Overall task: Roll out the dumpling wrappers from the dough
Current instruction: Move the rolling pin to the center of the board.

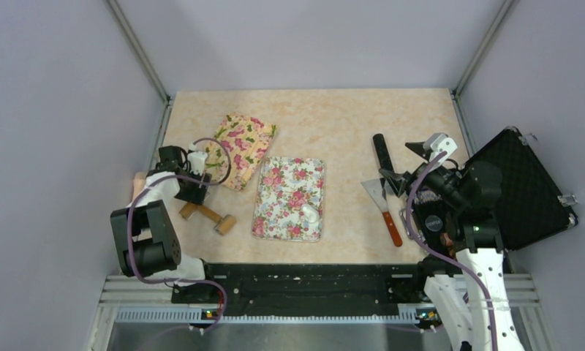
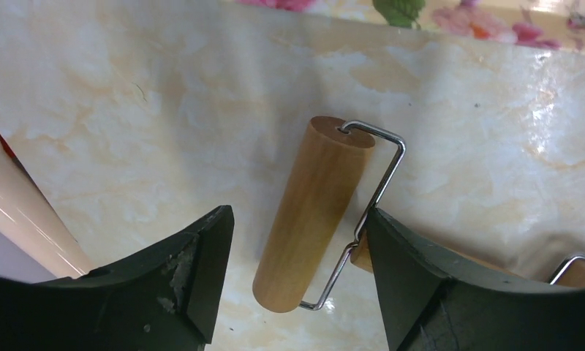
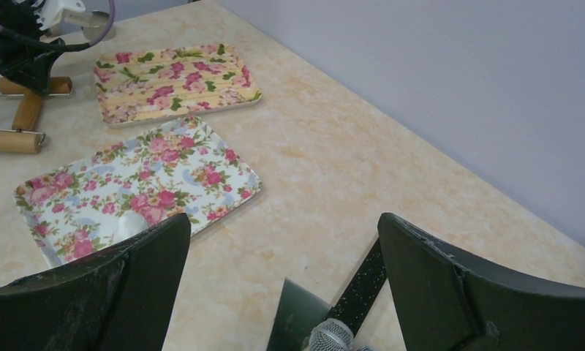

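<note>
Left gripper (image 1: 191, 196) hides one end of the roller (image 1: 210, 217).

Left gripper (image 1: 191, 191) (image 2: 295, 223) is pointing straight down, jaws apart; right gripper (image 1: 403, 162) (image 3: 284, 234) is hovering, tilted forward, jaws wide.

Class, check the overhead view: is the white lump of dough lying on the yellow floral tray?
No, the dough lies on the white floral tray, near its front edge.

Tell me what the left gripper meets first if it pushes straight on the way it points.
The left gripper would probably meet the wooden roller, lying on the table between its fingers, though depth is unclear.
</note>
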{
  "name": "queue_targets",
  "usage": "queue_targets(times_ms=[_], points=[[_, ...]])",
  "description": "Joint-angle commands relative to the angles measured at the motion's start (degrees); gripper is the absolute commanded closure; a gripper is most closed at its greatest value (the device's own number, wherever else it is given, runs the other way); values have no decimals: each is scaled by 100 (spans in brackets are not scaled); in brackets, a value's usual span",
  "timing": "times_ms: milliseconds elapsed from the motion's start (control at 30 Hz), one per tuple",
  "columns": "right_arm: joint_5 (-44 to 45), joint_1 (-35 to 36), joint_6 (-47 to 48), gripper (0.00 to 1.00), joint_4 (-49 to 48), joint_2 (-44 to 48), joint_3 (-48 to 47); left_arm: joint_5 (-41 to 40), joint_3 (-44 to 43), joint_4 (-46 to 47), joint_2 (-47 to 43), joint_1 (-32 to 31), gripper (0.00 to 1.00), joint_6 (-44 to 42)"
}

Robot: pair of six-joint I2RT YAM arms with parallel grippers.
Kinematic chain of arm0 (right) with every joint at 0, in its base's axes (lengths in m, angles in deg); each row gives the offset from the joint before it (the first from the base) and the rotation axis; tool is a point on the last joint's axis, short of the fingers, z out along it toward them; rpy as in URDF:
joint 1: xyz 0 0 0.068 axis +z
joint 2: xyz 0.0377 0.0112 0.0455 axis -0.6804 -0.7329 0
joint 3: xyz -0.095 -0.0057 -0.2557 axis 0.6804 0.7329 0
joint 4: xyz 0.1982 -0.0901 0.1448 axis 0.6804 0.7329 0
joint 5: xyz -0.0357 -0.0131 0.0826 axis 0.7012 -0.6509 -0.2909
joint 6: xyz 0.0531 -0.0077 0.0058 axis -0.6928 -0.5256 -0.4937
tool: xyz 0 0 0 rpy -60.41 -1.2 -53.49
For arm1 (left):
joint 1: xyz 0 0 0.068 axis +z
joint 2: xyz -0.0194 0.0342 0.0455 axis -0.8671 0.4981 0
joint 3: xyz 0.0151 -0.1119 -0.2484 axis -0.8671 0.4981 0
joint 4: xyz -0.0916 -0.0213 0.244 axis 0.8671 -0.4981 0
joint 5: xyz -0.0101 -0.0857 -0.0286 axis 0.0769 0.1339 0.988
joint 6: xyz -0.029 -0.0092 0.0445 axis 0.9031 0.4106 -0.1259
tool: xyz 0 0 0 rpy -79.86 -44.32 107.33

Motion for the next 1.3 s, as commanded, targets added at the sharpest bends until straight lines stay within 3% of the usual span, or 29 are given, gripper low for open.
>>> queue_targets(times_ms=[0,100,233,367,633,833,933,1000,1067,1267], points=[[-120,-46,68,1,-232,-2,25,70,-170,164,360,35,29,-185],[-125,-44,55,2,-239,-23,22,110,-236,127,562,35,41,-225],[-154,-43,30,2,-280,-73,53,303,-309,-57,704,35,76,-273],[-211,-48,-76,2,-361,-179,71,685,-445,-403,649,40,100,-267],[-324,-45,-221,2,-434,-309,60,1063,-626,-914,79,34,98,-265],[-325,-48,-193,2,-400,-316,62,1057,-594,-781,-82,114,86,-161],[-321,-48,-193,2,-397,-326,62,1157,-685,-658,-520,266,73,88],[-324,-43,-193,2,-394,-325,62,1015,-732,-452,-703,344,56,182],[-333,-44,-192,2,-377,-321,53,895,-780,-310,-724,426,46,139],[-308,-47,-184,2,-359,-326,44,767,-1129,-434,-5,697,41,-137]])
